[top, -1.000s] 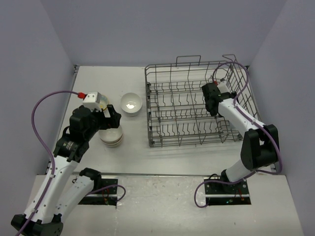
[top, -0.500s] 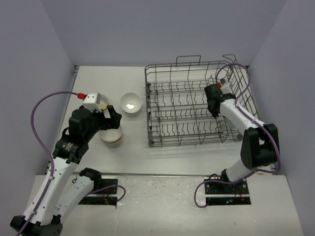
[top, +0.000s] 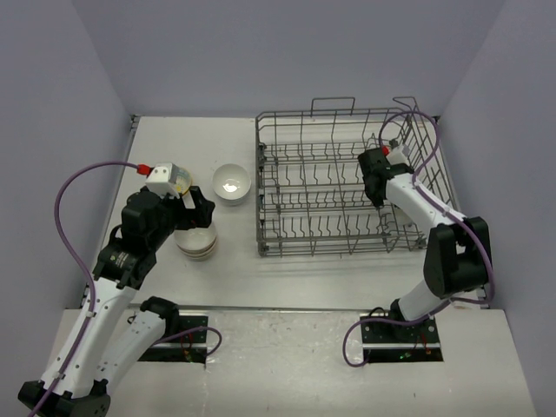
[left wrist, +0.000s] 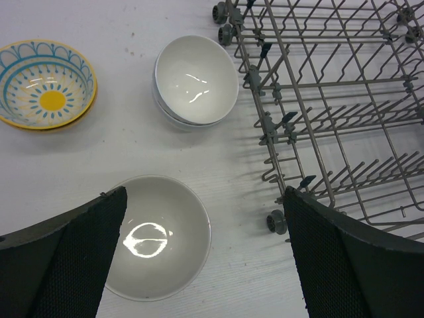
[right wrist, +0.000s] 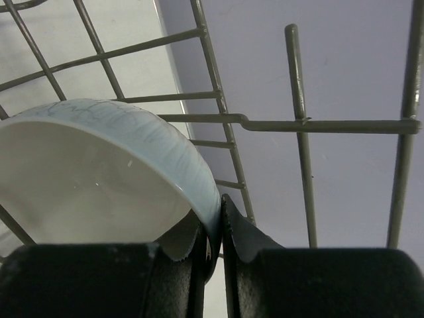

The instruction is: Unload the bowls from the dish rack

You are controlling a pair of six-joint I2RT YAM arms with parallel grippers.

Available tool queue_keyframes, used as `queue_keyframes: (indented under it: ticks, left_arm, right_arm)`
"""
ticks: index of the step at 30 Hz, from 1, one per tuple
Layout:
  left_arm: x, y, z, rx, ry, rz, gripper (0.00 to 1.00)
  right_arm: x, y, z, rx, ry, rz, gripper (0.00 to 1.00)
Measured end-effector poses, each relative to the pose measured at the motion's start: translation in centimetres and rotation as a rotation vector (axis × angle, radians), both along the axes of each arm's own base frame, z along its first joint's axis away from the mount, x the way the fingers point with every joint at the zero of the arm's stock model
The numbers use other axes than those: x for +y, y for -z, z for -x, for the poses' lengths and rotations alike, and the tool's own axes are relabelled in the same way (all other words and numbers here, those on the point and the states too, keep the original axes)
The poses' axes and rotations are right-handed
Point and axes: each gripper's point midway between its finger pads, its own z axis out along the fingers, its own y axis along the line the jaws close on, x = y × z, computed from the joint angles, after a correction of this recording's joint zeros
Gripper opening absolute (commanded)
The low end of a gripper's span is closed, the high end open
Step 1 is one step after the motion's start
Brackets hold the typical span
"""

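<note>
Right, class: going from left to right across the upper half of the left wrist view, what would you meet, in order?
Round ceramic bowl with blue arches and a yellow centre → plain white round ceramic bowl → grey metal wire dish rack.

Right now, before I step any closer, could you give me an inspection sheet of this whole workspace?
Surface: white table, no spills seen.
Job's things: grey wire dish rack on the right; stack of bowls, white bowl and teal-and-yellow bowl on the table to its left; pale bowl at the rack's right side.
Clutter: nothing seen.
Claws: left claw open and empty, above the stack; right claw shut on the pale bowl's rim.
Cables: purple cables run along both arms; the right one loops above the rack's far corner.
Surroundings: plain grey walls on three sides.
</note>
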Motion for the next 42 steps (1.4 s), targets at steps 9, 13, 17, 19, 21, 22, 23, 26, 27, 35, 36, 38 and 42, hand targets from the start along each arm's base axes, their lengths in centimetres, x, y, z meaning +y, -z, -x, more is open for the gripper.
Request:
queue_keyframes:
  ticks: [9,13,17,19,21,22,23,26,27,35,36,38,42]
  left_arm:
    - [0.0,0.0,0.0,0.0,0.0,0.0,1.0]
    - [0.0,0.2,-0.1,0.007,0.001,-0.002,1.0]
    - [-0.9,0.2,-0.1,0.026,0.041,0.012,1.0]
    - [-2.3,-0.8,0.0,0.027,0.111,0.051,1.0]
    - [-4.6,-2.7,0.1,0.014,0.216,0.116,1.0]
    - [-5.8,-4.1,0.1,0.0,0.274,0.153,1.0]
    - [-7.3,-5.6,0.1,-0.017,0.34,0.194,1.0]
    - [-11.9,-9.2,0.0,-0.048,0.497,0.26,1.0]
    - [-13.7,-10.2,0.1,-0.052,0.548,0.27,1.0]
    - [-22.6,-10.9,-2.8,0.009,0.5,0.127,0.95]
    - [-22.7,-10.1,-3.4,0.024,0.466,0.099,0.89]
    - [-22.2,-7.8,-4.4,0.066,0.392,0.026,0.83]
    - [-21.9,-4.8,-5.5,0.128,0.308,-0.079,0.64]
  right_arm:
    - [1.7,-4.3,-1.1,-0.105,-0.054,0.005,0.0]
    - [2.9,-8.4,-2.6,-0.245,-0.104,-0.025,0.0]
    - [3.8,-10.9,-3.4,-0.328,-0.137,-0.063,0.0]
    - [5.6,-10.9,-3.7,-0.345,-0.195,-0.139,0.0]
    - [9.0,-10.5,-4.0,-0.358,-0.303,-0.262,0.0]
    - [11.3,-10.3,-3.9,-0.363,-0.373,-0.352,0.0]
    - [13.6,-10.3,-3.7,-0.371,-0.442,-0.447,0.0]
    - [19.0,-10.9,-2.2,-0.414,-0.61,-0.735,0.0]
    - [20.0,-11.4,-1.6,-0.431,-0.64,-0.807,0.0]
    - [24.7,-12.4,0.0,-0.431,-0.714,-1.104,0.0]
    - [25.1,-12.3,0.1,-0.421,-0.714,-1.122,0.0]
    - [25.6,-12.2,0.4,-0.41,-0.713,-1.149,0.0]
    - [26.0,-12.1,0.9,-0.404,-0.705,-1.16,0.0]
